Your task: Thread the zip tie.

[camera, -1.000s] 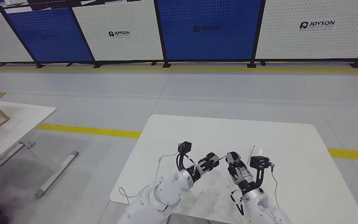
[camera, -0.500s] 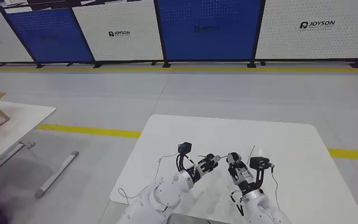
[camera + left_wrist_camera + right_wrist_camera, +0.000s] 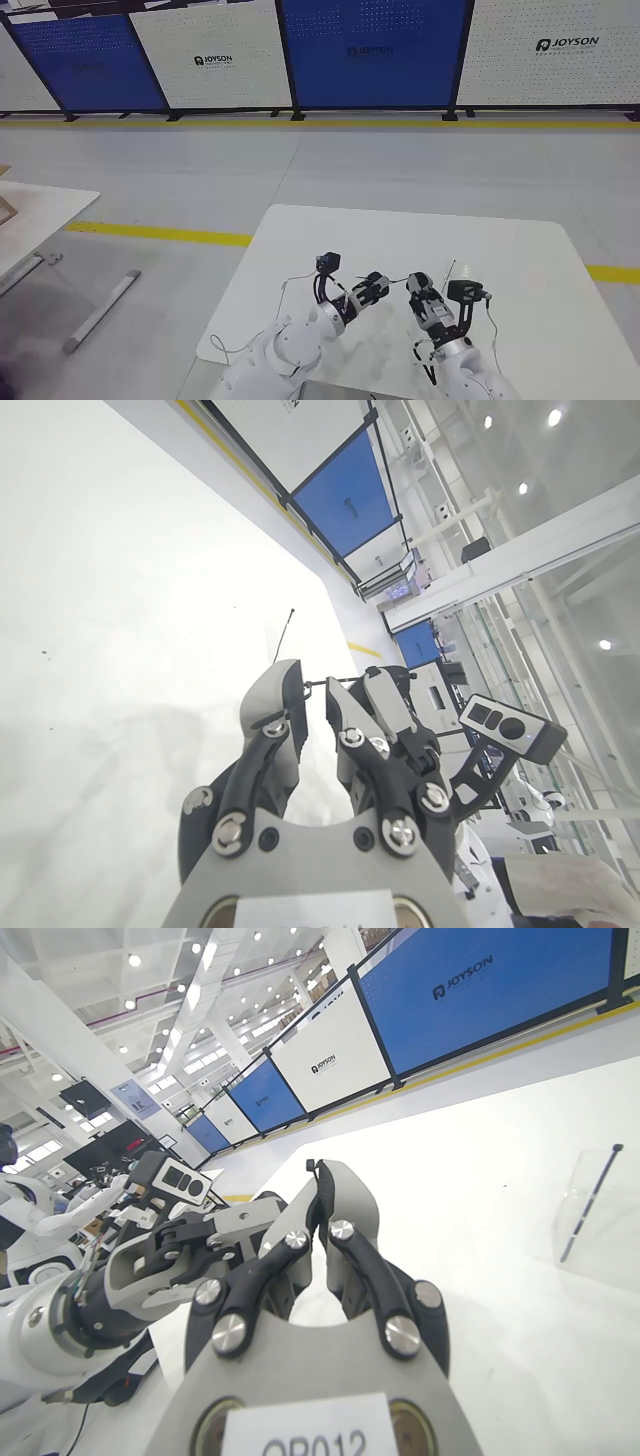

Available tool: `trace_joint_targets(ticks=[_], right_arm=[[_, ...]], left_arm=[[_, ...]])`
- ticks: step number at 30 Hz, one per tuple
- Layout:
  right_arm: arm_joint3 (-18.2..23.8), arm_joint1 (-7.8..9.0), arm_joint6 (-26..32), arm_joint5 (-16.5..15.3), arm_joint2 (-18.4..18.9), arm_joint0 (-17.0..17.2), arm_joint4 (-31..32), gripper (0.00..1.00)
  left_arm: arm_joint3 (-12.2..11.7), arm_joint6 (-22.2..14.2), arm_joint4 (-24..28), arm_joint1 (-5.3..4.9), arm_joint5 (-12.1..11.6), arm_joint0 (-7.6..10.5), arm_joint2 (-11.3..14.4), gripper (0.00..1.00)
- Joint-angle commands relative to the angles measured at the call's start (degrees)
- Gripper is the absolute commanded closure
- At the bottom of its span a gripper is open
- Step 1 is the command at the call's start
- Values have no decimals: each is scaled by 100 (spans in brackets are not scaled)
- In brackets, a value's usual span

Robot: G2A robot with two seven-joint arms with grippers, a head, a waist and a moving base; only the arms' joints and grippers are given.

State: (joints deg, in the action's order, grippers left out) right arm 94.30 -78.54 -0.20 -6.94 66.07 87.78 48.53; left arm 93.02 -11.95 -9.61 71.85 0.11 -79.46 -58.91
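Over the middle of the white table point(image 3: 400, 235) the two grippers meet tip to tip, just above the surface. The right gripper point(image 3: 320, 1178) is pinched closed on the zip tie point(image 3: 340, 679). In the right wrist view the black strap runs up between its pads and the small head pokes out past the fingertips. From there the strap runs straight across the short gap to the left gripper point(image 3: 311, 687), whose fingers point(image 3: 280, 695) stand a narrow way apart. The strap's end lies against the inner pad of one finger and curls over that finger's edge. The other finger does not press on it, as far as the left wrist view shows.

Just beyond the right gripper a second zip tie point(image 3: 592, 1198) stands tilted in a clear holder point(image 3: 565, 1238) on the table, head uppermost, apart from both grippers.

Farther off the tabletop runs bare to its far edge. Past it lies grey floor crossed by a yellow line point(image 3: 160, 233). At the back of the room stands a row of blue and white panels point(image 3: 375, 50).
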Motion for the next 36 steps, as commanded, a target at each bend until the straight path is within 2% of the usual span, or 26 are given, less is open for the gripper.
trace_joint_targets(ticks=[1, 9, 12, 21, 22, 23, 24, 32, 36], right_arm=[[-8, -2, 13, -7, 0, -13, -42, 100], [-24, -5, 42, -25, -57, -52, -47, 100], [-23, -1, 81, -76, -76, -57, -20, 100], [-41, -2, 23, -64, -97, -57, -51, 100], [-43, -3, 13, -67, -99, -53, -78, 73], [-48, -3, 11, -72, -98, -52, -95, 22], [-50, -2, 12, -73, -97, -53, -99, 0], [13, 11, -70, -42, -37, 63, -144, 0], [106, 45, -128, -123, 162, 258, -324, 0]], left_arm=[[4, -8, -11, -3, -23, 0, -1, 100], [10, -30, -36, -8, -70, 19, 15, 100], [17, -128, 46, -13, -165, 17, 15, 100], [16, -66, 29, -26, -229, -27, 5, 100], [11, -46, 33, -26, -228, -35, 2, 100], [7, -31, 34, -26, -228, -40, 1, 100], [4, -20, 33, -27, -227, -42, 2, 100], [-25, 152, 91, -18, -139, -35, -13, 100], [45, 289, 221, -14, -137, -77, -70, 100]])
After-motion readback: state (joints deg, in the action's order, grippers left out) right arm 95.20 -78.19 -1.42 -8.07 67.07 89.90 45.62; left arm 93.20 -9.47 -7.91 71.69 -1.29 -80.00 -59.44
